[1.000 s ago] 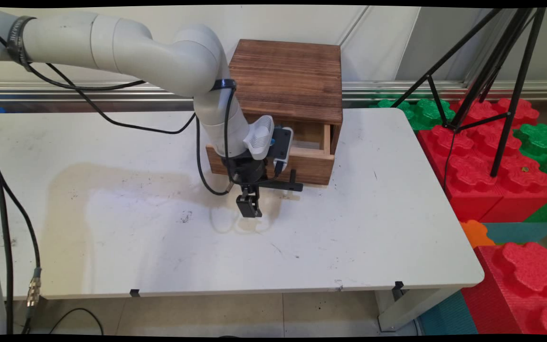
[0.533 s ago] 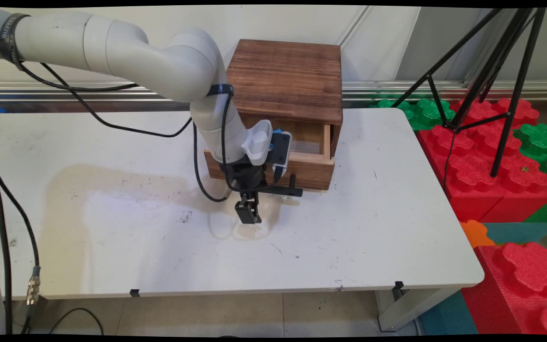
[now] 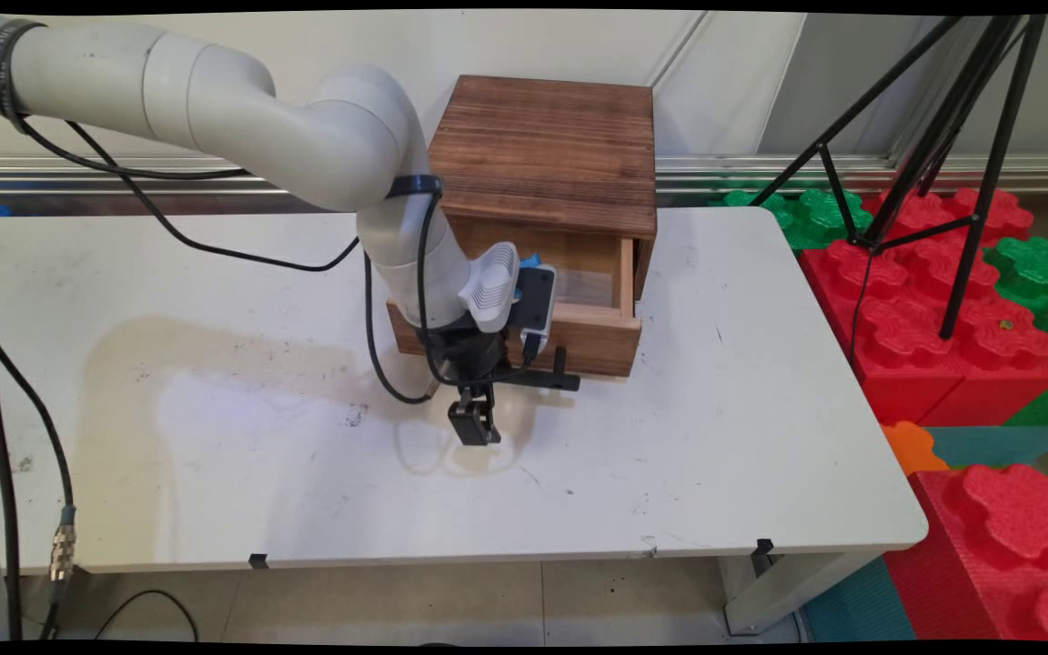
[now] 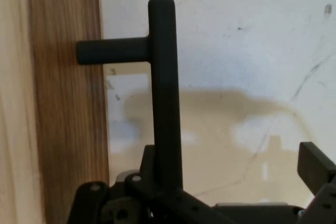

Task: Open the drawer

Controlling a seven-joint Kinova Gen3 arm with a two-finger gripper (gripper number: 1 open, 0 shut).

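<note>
One wooden box (image 3: 547,146) is standing at the far side of the white desk (image 3: 215,455), and its drawer (image 3: 592,338) is sitting partly pulled out toward the near edge. A black T-shaped handle (image 3: 553,379) is sticking out from the drawer front. The hand (image 3: 474,426) is pointing down at the desk just in front of the drawer, right beside the left end of the handle bar.

In the hand view, the handle (image 4: 164,77) is running up from the black linkage at the bottom edge, with its stem meeting the brown drawer front on the left. The right finger (image 4: 316,165) is showing well apart from the bar, so the hand is standing spread wide and is not clamping anything.

Black cables (image 3: 378,318) are hanging from the arm. Beyond the desk's right edge, a black tripod (image 3: 933,136) is standing over red and green foam blocks (image 3: 942,346).
</note>
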